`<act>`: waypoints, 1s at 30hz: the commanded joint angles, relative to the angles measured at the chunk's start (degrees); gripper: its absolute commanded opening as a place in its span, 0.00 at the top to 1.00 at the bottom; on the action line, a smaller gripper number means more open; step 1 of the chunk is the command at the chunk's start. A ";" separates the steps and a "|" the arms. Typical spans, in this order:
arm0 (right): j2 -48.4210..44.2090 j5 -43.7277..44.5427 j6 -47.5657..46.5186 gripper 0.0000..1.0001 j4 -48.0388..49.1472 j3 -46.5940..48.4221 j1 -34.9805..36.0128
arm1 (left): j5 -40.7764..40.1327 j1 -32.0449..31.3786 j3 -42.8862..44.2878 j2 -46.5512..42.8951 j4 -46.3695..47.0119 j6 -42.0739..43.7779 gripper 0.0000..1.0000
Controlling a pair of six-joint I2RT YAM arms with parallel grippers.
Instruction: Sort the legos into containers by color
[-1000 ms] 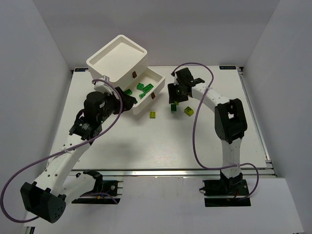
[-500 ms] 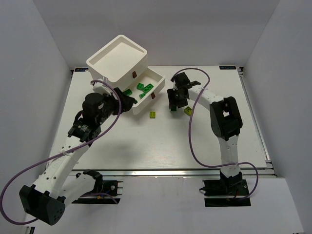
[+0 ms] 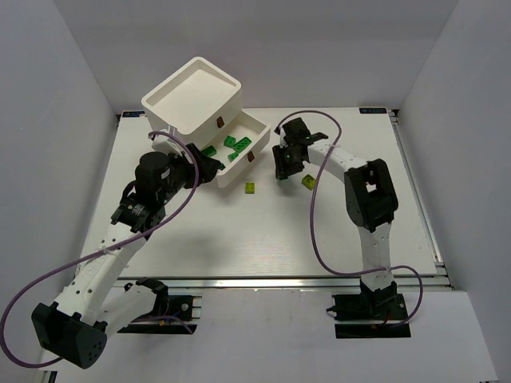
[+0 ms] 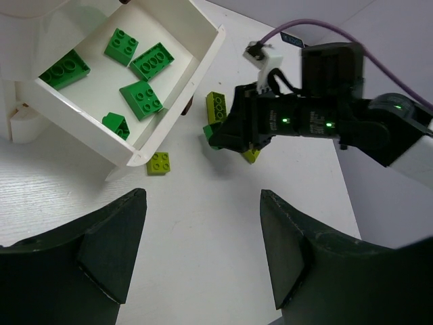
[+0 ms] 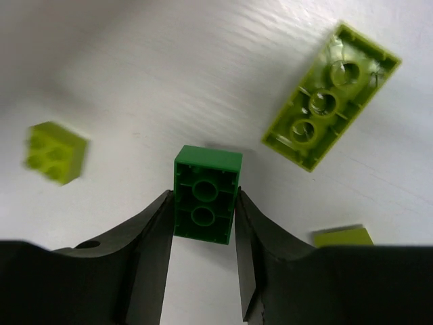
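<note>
The legos were only partly sorted: green bricks (image 4: 142, 98) lay in the open drawer (image 4: 177, 101), and yellow-green ones lay on the table (image 3: 239, 231). The right gripper (image 5: 203, 203) was clamped on one green brick (image 5: 206, 183), which sat studs-down at the very ends of the fingers and just right of the drawer. With so little finger on it, the brick could probably pivot or slip out during a lift. A long yellow-green brick (image 5: 329, 95) lay near and might get nudged. The left gripper (image 4: 201, 203) hovered spread and empty beside the drawer, so the arms could clash on the way there.
</note>
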 commanded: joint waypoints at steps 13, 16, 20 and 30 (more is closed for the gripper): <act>-11.68 -23.15 -11.26 0.79 26.53 4.76 3.27 | 1.03 -0.15 -1.29 -1.43 3.22 -0.79 0.22; -5.09 -22.45 -11.09 0.66 24.43 13.72 4.94 | 1.21 -0.15 -1.47 -1.35 3.75 -0.70 0.22; 2.82 -22.18 -11.08 0.36 19.68 23.05 5.47 | 1.73 -0.77 -0.24 1.10 4.28 -0.52 0.22; -4.97 -27.37 -8.55 0.88 26.25 17.19 0.91 | 12.01 -1.38 6.61 13.57 5.77 3.86 0.78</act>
